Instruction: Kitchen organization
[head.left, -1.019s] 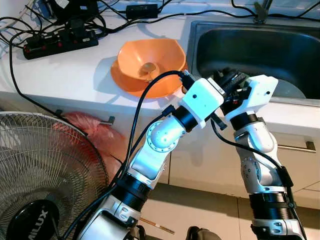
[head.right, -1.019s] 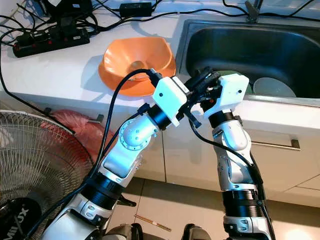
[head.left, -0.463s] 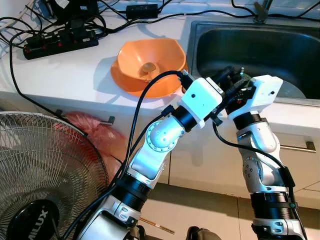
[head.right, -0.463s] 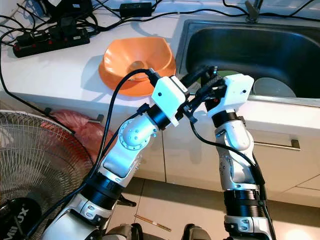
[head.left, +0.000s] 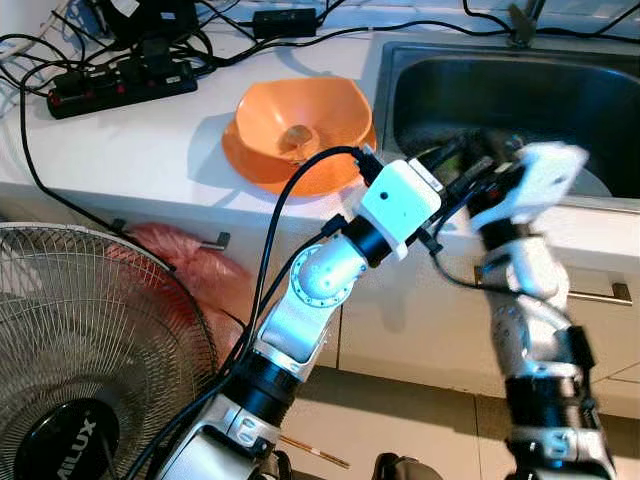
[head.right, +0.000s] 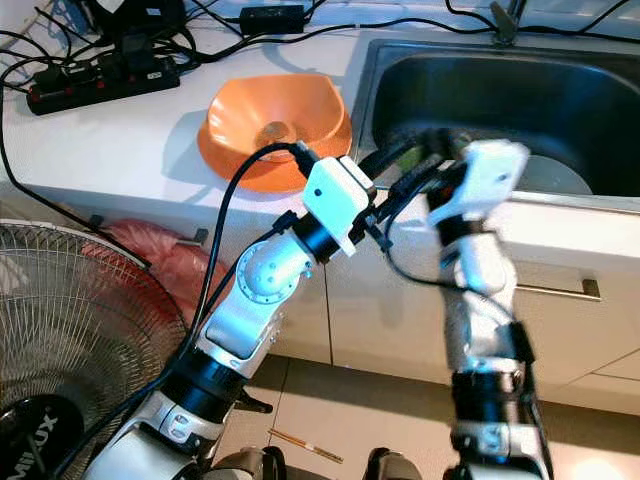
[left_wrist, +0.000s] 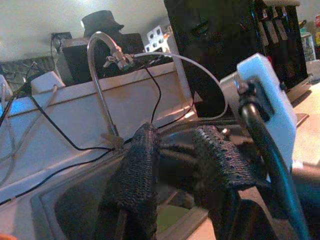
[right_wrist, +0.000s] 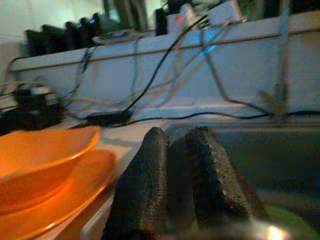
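An orange bowl (head.left: 300, 115) sits on an orange plate (head.left: 250, 165) on the white counter, left of the steel sink (head.left: 600, 90). A grey plate (head.right: 550, 178) lies in the sink, with something green (right_wrist: 280, 220) beside it. Both grippers hover at the sink's front left corner, fingers crossing each other. My left gripper (head.left: 455, 165) (left_wrist: 175, 160) points over the sink rim, open with nothing between its fingers. My right gripper (head.left: 490, 150) (right_wrist: 175, 165) is blurred by motion; its fingers stand slightly open, with nothing between them.
A black power strip (head.left: 120, 85) and tangled cables lie at the back of the counter. A floor fan (head.left: 90, 360) and a pink bag (head.left: 190, 265) stand below the counter on the left. The faucet (left_wrist: 100, 55) rises behind the sink. A drawer handle (head.left: 600, 293) runs under the sink.
My right arm has moved slightly to the right and is now blurred. The left arm has barely moved. Bowl and plate are unchanged.
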